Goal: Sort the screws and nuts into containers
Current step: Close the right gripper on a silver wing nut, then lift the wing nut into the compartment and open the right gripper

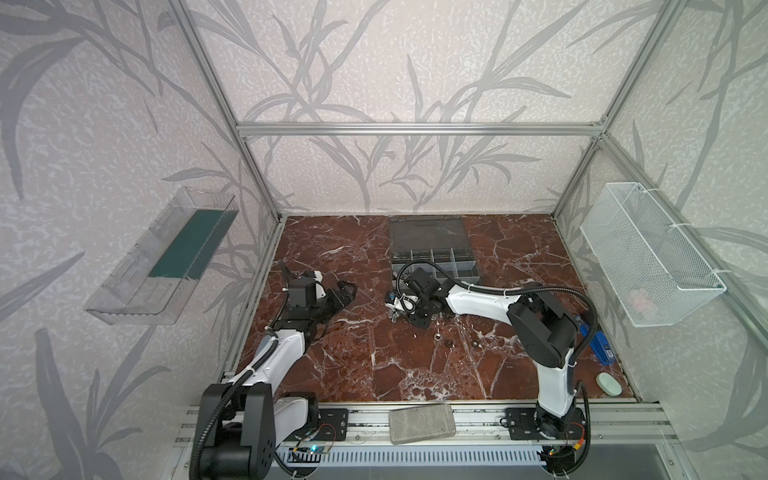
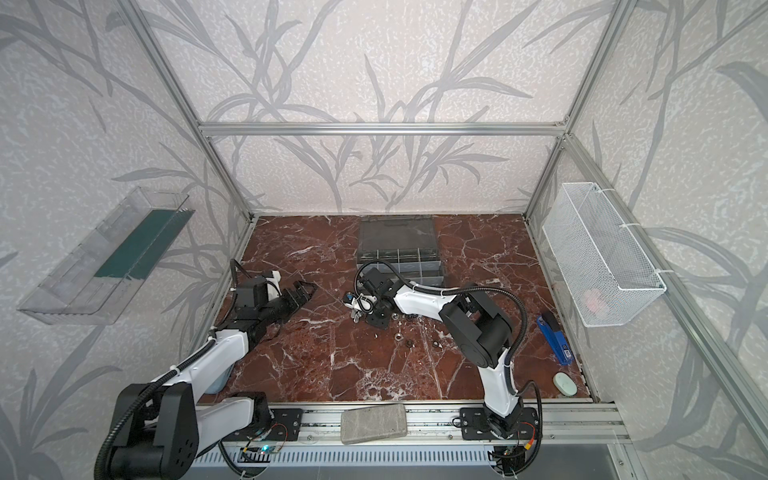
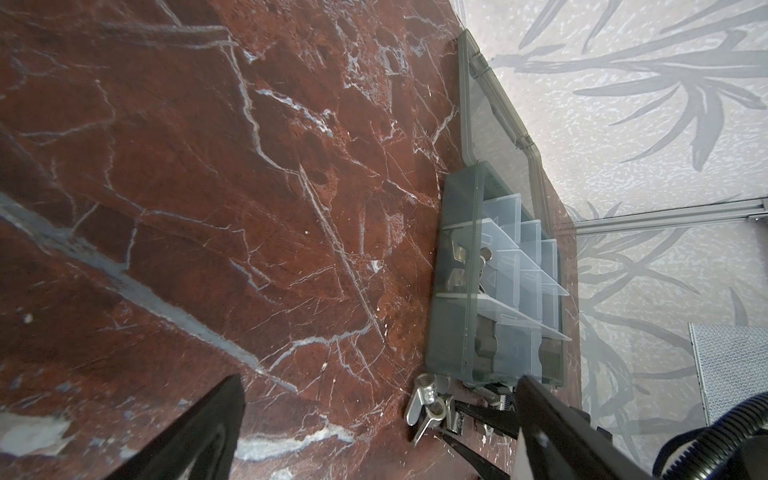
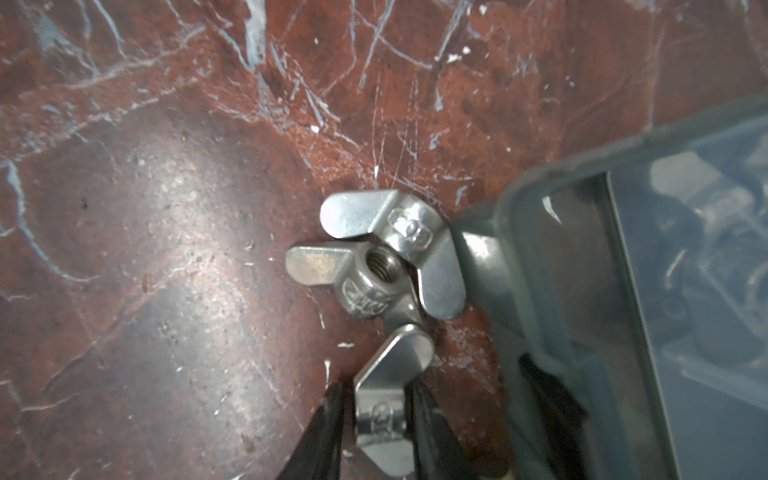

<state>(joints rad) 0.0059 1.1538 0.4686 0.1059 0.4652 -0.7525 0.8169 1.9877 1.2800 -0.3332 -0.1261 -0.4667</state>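
Observation:
In the right wrist view my right gripper (image 4: 376,409) is shut on a silver wing nut (image 4: 380,419) lying on the marble. Two more wing nuts (image 4: 390,226) (image 4: 365,278) touch each other just beyond it, against the corner of the grey organizer case (image 4: 540,291). In both top views the right gripper (image 1: 395,313) (image 2: 356,315) points down just in front of the case, whose containers (image 1: 442,257) (image 2: 409,255) stand open under the raised lid. Small dark nuts (image 1: 449,343) (image 2: 409,343) lie loose nearer the front. My left gripper (image 1: 347,291) (image 3: 380,380) hangs open and empty, well to the left. I cannot pick out the screws.
A blue stapler (image 1: 598,345) and a pale oval object (image 1: 609,383) lie by the right wall. A grey block (image 1: 420,423) rests on the front rail. A white mesh basket (image 1: 648,253) hangs on the right wall and a clear tray (image 1: 166,257) on the left wall.

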